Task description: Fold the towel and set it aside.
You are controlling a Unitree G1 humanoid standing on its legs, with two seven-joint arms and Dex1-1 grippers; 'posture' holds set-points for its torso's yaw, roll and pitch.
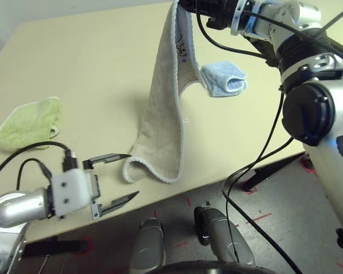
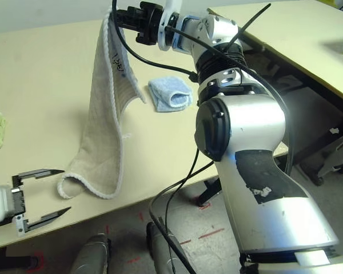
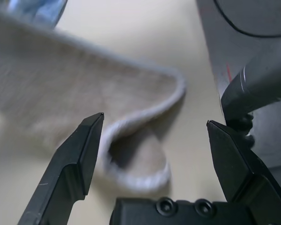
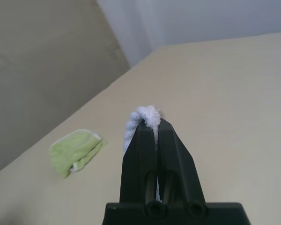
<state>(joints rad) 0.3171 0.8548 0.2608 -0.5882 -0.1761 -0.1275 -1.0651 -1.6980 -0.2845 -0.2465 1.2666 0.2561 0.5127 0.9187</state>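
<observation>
Around: lime-green cloth (image 1: pixel 30 123) far left, blue cloth (image 1: pixel 223 79) beside towel.
Towel (image 1: pixel 164 114): hangs lengthwise, lower end curled on table (image 1: pixel 91 68).
Right gripper (image 4: pixel 150 123): pinches towel's top edge.
Left gripper (image 1: pixel 128 176): spread wide, empty, near curled end.

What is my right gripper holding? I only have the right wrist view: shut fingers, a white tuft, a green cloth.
Observer: The right gripper pinches the top edge of the towel, which hangs down to the table.
Operator: Does the towel's lower end touch down?
Observer: Yes, its bottom corner lies curled on the table near the front edge.
Operator: Where is the left gripper?
Observer: The left gripper is open, low beside that curled corner, not touching it.
Operator: Anything else on the table?
Observer: A folded blue cloth lies behind the towel.
</observation>
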